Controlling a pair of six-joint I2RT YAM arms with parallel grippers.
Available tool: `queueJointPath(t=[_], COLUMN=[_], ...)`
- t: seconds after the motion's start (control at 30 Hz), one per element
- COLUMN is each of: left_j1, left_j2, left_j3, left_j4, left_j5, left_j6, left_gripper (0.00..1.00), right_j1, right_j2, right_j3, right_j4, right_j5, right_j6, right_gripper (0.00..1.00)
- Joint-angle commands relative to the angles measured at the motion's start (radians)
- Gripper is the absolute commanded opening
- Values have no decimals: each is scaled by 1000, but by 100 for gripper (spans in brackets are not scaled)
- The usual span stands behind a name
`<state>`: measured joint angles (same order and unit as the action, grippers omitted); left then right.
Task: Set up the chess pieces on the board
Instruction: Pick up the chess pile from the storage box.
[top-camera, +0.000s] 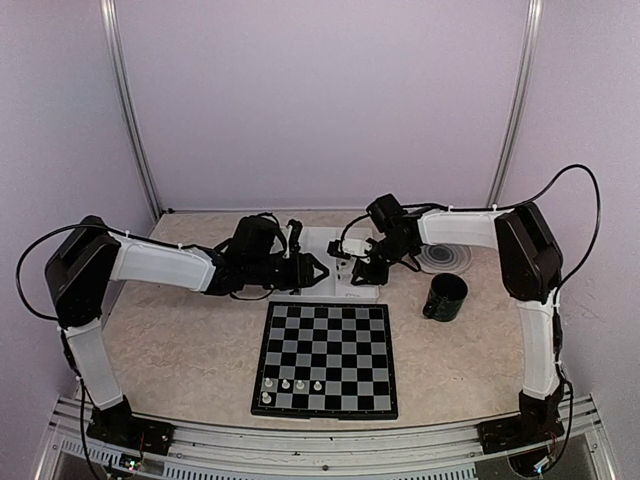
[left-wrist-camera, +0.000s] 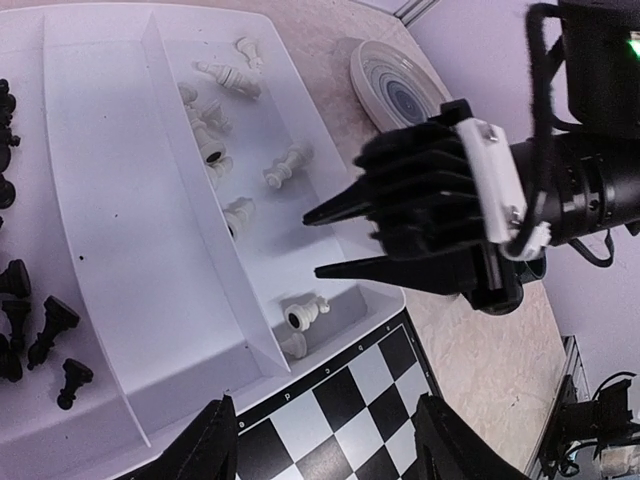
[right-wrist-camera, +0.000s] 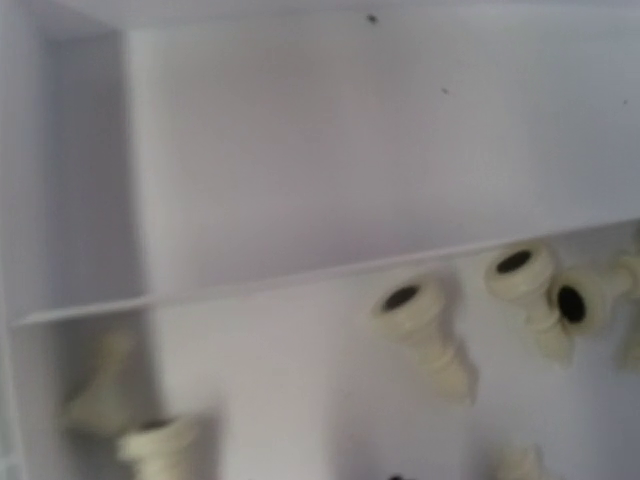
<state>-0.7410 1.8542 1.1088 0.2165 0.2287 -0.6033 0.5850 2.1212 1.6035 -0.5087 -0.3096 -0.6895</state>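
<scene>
1. Right gripper (left-wrist-camera: 318, 243): hanging with black fingers (left-wrist-camera: 345, 206) slightly parted and nothing between them, over the right-hand compartment of the white rectangular plastic tray (left-wrist-camera: 120, 200).
2. Left gripper (left-wrist-camera: 325, 450): spreading wide and empty, hovering at the tray's 6 o'clock edge, just over the rim of the flat black-and-grey checked board (top-camera: 330, 330).
3. Lying loose on their sides in the tray, at 12 o'clock of the board: tiny cream-white plastic chess pieces (left-wrist-camera: 303, 314) under the right gripper, black ones (left-wrist-camera: 48, 325) in the left-hand compartment.
4. Standing upright at the board's 7 o'clock corner: a few white pieces (top-camera: 285, 384).
5. Sitting at 2 o'clock of the board: a dark mug (top-camera: 443, 296).
6. Judging the pieces as light, rigid and smooth, so probably rolling or squirting out of a loose pinch. Best taking hold across the narrow stem just above the flared base, closing gently and squarely.
</scene>
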Motion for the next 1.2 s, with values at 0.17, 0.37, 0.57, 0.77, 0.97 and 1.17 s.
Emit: queueJointPath(t=[0.17,0.37,0.57,0.77,0.97,1.17], left_j1=[6,9,9,10,11,11], left_j2=[-101,-152,-180,-193,-200,-194], left_j3=[-74,-94,-114,-125,-130,-129], left_j4=[7,-12,-12,-18,-17,-16], left_j5=[-29,-41,-48,-58,-60,-57], left_j6=[-10,-3,-3,-1,-3,0], left_gripper=[61,61,61,61,61,61], right_j1=[10,10,10,11,6,6], right_j2=[145,214,280,314,354,327], right_j3=[137,201,272,330,362,306], right_j4=[11,16,-24,-177,-220,-208], right_j5=[97,124,120,-34,-21,-13], right_j6=[-28,-48,-85,-145,-111,-82], right_gripper=[39,43,47,40,27,18])
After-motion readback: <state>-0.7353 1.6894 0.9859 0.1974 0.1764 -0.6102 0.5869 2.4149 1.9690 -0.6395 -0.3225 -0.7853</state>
